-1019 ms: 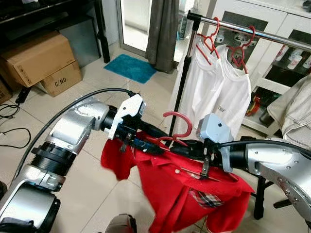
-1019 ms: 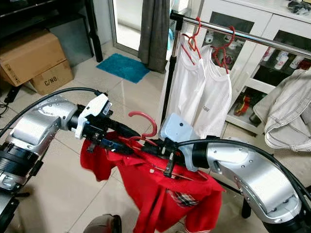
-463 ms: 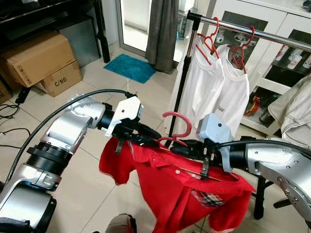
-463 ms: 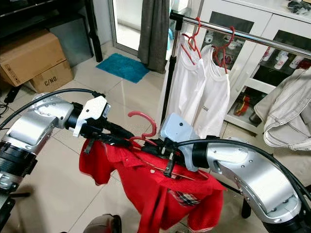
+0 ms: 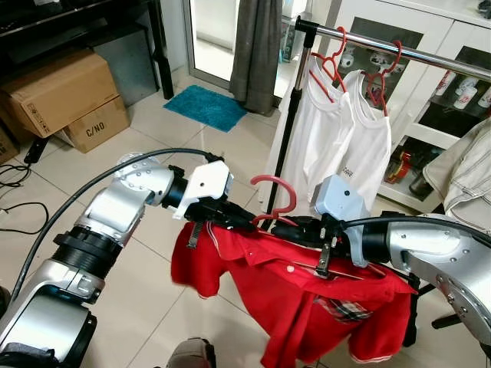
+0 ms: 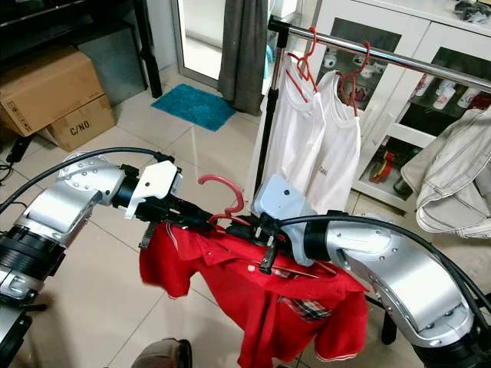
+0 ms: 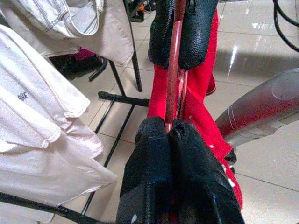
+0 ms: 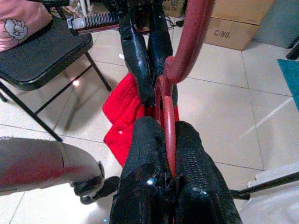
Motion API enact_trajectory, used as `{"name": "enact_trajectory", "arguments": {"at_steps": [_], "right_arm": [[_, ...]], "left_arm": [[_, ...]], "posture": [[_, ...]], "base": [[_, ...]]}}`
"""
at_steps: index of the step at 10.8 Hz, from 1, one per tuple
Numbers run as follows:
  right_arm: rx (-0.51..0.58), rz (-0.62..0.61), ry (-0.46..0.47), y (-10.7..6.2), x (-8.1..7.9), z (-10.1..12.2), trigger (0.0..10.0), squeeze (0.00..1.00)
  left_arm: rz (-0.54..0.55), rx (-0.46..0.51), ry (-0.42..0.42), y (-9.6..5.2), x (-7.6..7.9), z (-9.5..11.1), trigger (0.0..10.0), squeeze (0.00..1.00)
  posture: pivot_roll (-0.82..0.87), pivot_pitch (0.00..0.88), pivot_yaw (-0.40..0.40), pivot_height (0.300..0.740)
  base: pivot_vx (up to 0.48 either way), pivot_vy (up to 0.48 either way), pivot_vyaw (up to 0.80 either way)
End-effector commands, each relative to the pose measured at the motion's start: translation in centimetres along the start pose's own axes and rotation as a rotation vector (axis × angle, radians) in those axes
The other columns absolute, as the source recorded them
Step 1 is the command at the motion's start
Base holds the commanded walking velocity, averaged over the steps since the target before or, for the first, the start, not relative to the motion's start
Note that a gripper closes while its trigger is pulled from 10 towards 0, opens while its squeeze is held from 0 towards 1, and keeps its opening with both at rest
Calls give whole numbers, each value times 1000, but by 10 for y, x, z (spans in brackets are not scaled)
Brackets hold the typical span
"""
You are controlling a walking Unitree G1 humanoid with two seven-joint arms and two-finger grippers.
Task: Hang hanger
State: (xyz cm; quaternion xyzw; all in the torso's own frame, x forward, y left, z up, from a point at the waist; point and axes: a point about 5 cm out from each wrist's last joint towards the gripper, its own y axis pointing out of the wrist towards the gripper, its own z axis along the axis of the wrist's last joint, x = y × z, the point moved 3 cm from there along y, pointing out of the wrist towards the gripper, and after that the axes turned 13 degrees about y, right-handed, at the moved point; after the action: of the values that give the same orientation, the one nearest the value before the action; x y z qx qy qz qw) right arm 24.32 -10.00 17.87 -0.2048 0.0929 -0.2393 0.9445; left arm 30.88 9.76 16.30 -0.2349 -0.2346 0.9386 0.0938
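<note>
A red hanger, its hook (image 5: pixel 272 193) pointing up, carries a red polo shirt (image 5: pixel 307 295) in front of me at chest height. My left gripper (image 5: pixel 247 223) is shut on the hanger's wire just left of the hook. My right gripper (image 5: pixel 285 228) is shut on the wire just right of it. In the left wrist view my left gripper (image 7: pixel 169 128) pinches the red wire, facing the other gripper's fingertips (image 7: pixel 196 32). The right wrist view shows my right gripper (image 8: pixel 164 125) pinching it below the hook (image 8: pixel 191 37). The metal clothes rail (image 5: pixel 406 52) runs beyond, up and to the right.
Two white shirts (image 5: pixel 341 146) hang on red hangers at the rail's left end, just right of the black rack pole (image 5: pixel 288 130). A pale garment (image 5: pixel 469 172) hangs at the right. Cardboard boxes (image 5: pixel 61 96), a blue mat (image 5: pixel 205 107) and a grey curtain (image 5: pixel 257 46) lie behind. A black folding chair (image 8: pixel 42 51) stands nearby.
My left arm has swung right and closer to the right gripper. The red shirt has shifted right with it, and the shirt's left shoulder now hangs nearer the middle.
</note>
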Motion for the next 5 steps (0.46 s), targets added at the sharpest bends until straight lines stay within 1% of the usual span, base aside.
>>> {"name": "enact_trajectory", "arguments": {"at_steps": [1, 2, 3, 4, 5], "right_arm": [[41, 28, -37, 0, -6, 11, 10000, 0], [41, 27, -36, 0, -6, 11, 10000, 0], [41, 27, -35, 0, -6, 11, 10000, 0], [40, 28, -35, 0, -6, 11, 10000, 0], [39, 28, -35, 0, -6, 11, 10000, 0]], "left_arm": [[-7, -31, -18, 2, 1, -6, 0, 0], [11, -30, -3, 1, 0, -6, 2000, 0], [35, -14, -3, 2, -3, -4, 10000, 0], [41, 6, -24, 4, -4, -3, 10000, 0], [41, -11, -2, 5, -4, -4, 10000, 1000]], "posture": [[25, 44, -11, 740], [25, 44, -11, 740], [26, 46, -11, 740], [26, 46, -11, 740], [26, 48, -12, 740]], "base": [[0, 0, 0], [0, 0, 0], [0, 0, 0], [0, 0, 0], [0, 0, 0]]}}
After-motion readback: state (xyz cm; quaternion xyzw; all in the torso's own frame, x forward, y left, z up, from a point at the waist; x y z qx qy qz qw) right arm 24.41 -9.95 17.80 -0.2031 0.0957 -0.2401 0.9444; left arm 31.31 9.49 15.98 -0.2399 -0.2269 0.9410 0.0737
